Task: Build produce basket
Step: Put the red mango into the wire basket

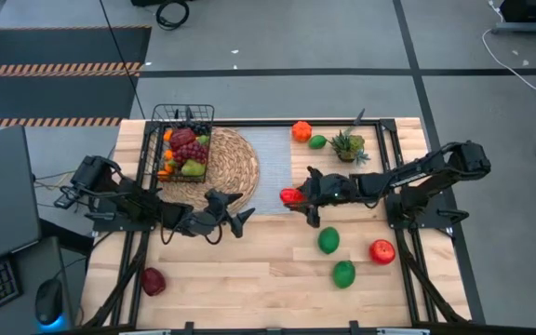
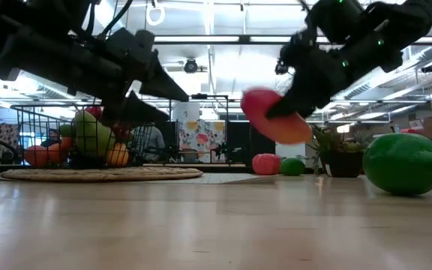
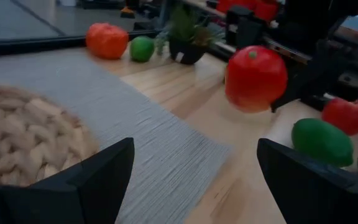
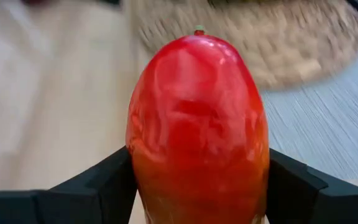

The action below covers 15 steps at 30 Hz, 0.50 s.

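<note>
The black wire basket (image 1: 182, 140) stands on the far left part of the round woven mat (image 1: 231, 172) and holds several fruits. My right gripper (image 1: 293, 198) is shut on an orange-red mango (image 4: 197, 130), just right of the mat, over the grey cloth (image 1: 273, 163). My left gripper (image 1: 233, 221) hangs open at the mat's near edge and faces the mango (image 3: 255, 78). Loose produce rests on the table: two green fruits (image 1: 328, 240) (image 1: 343, 274), a red apple (image 1: 382, 251), a dark red apple (image 1: 154, 281), an orange fruit (image 1: 301, 131) and a lime (image 1: 317, 141). My right gripper pinches the mango by its two long sides (image 4: 138, 168), one finger (image 4: 98, 183) on each side. The fingers come from the table's right and lie along the fruit. Its stem end (image 4: 198, 31) points away from the wrist. The mango (image 2: 276, 116) is lifted clear of the table.
A spiky potted plant (image 1: 347, 145) stands at the far right, beside the lime. Dark frame rails run along the table's left and right sides. The grey cloth lies between the two grippers, and bare wood along the near edge.
</note>
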Tool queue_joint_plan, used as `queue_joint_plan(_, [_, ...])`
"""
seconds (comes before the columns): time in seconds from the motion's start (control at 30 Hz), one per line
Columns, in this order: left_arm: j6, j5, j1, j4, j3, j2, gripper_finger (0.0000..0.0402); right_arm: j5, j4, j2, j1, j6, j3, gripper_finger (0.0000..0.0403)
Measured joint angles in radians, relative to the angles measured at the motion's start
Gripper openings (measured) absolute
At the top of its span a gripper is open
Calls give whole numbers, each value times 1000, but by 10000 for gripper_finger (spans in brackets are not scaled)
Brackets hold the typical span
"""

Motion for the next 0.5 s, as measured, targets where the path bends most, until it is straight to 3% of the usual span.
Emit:
queue_joint_plan(0.17, [94,38,-1,73,16,-1,346,-30,144,0,36,34,0,278])
queue_joint_plan(0.5, [138,65,-3,80,46,-1,346,-13,320,0,83,17,0,278])
